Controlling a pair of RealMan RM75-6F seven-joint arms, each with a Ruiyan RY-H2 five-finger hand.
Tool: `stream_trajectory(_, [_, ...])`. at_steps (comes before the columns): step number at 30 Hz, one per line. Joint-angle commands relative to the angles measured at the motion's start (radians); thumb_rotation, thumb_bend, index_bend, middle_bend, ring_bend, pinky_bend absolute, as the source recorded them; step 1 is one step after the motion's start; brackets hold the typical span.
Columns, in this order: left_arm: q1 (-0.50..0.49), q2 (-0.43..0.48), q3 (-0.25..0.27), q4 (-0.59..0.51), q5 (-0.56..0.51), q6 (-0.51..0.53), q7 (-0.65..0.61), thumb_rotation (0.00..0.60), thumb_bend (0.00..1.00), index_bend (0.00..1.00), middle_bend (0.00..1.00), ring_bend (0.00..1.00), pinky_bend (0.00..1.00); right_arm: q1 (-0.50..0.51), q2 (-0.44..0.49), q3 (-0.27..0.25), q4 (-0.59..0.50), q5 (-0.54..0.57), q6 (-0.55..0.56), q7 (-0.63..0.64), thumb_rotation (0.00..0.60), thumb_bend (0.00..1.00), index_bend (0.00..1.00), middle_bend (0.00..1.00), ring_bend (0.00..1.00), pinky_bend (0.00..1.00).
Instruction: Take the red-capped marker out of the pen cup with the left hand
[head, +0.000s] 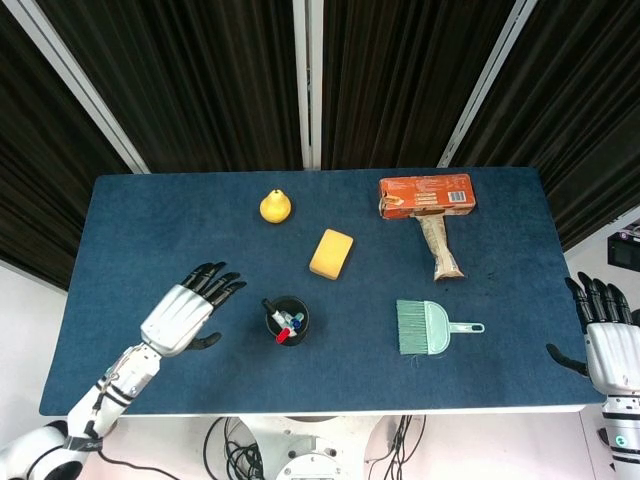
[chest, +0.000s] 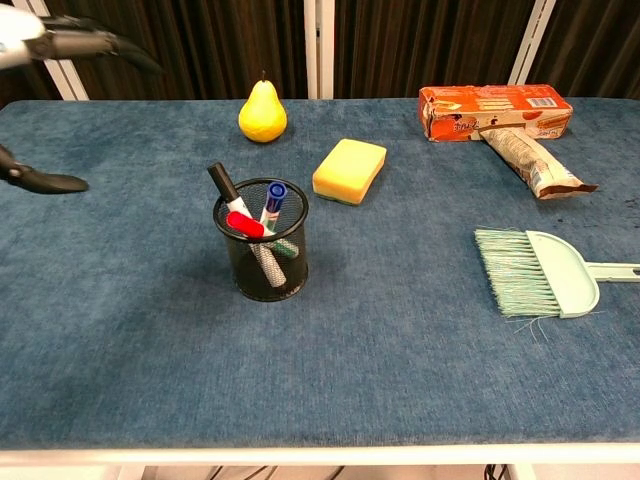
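The red-capped marker (chest: 244, 224) stands slanted in the pen cup (chest: 263, 262), its red cap just above the mesh rim, next to a blue-capped marker (chest: 275, 195) and a black-capped marker (chest: 222, 184) that leans out toward the robot's left. Nothing is gripping it, so the task looks barely begun: the reach, the pinch on the cap and the lift out of the cup are all left to do. The left robot hand (head: 187, 314) hovers over the table (head: 150, 230) just beside the cup on its left side, fingers spread apart and holding nothing; in the chest view only its dark fingertips show at the upper left corner. The right robot hand (head: 606, 340) sits off the table's right edge, fingers apart and empty, well apart from everything. Room for the approach seems good: the cloth between the left robot hand and the cup is bare, and the cup stands well in from the near edge. The black-capped marker leans toward the incoming hand and could be knocked, so coming from above is probably safer. Farther out lie a yellow sponge (chest: 349, 170), a pear (chest: 262, 115), an orange box (chest: 494, 110) touching a wrapped packet (chest: 528, 161), and a green dustpan brush (chest: 540, 271), all away from the cup
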Motion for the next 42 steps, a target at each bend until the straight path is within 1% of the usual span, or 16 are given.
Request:
stream_trajectory(1, [-0.056,-0.029,-0.018,-0.010,-0.045,-0.067,0.015,0.600,0.20,0.15,0.11,0.00,0.12,-0.002,0.003,0.000,-0.001,0.000,0.002,0.003,0.600,0.08,0.00,0.00,0.00,0.00])
stream_trajectory(6, [-0.118,-0.074,-0.030,-0.006,-0.085,-0.134,0.025,0.600,0.20,0.15,0.11,0.00,0.12,-0.003,0.011,0.002,-0.005,0.007,-0.002,0.005,0.600,0.08,0.00,0.00,0.00,0.00])
stream_trajectory(11, [-0.180,-0.135,-0.037,0.026,-0.115,-0.188,0.031,0.600,0.20,0.17,0.11,0.00,0.12,-0.001,0.016,0.003,-0.010,0.016,-0.012,0.006,0.600,0.08,0.00,0.00,0.00,0.00])
stream_trajectory(15, [-0.215,-0.178,-0.041,0.060,-0.139,-0.211,0.038,0.600,0.20,0.18,0.12,0.00,0.12,0.002,0.016,0.004,-0.008,0.022,-0.020,0.007,0.600,0.08,0.00,0.00,0.00,0.00])
stream_trajectory(19, [-0.239,-0.207,-0.047,0.097,-0.168,-0.213,0.053,0.600,0.21,0.20,0.12,0.00,0.12,0.002,0.018,0.004,-0.006,0.028,-0.025,0.010,0.600,0.08,0.00,0.00,0.00,0.00])
stream_trajectory(29, [-0.264,-0.217,-0.040,0.116,-0.216,-0.203,0.071,0.600,0.24,0.25,0.13,0.00,0.12,0.002,0.023,0.008,-0.004,0.042,-0.032,0.009,0.600,0.08,0.00,0.00,0.00,0.00])
stream_trajectory(42, [-0.293,-0.231,-0.024,0.148,-0.240,-0.205,0.048,0.600,0.24,0.27,0.13,0.00,0.11,0.007,0.020,0.009,-0.005,0.056,-0.048,-0.003,0.600,0.09,0.00,0.00,0.00,0.00])
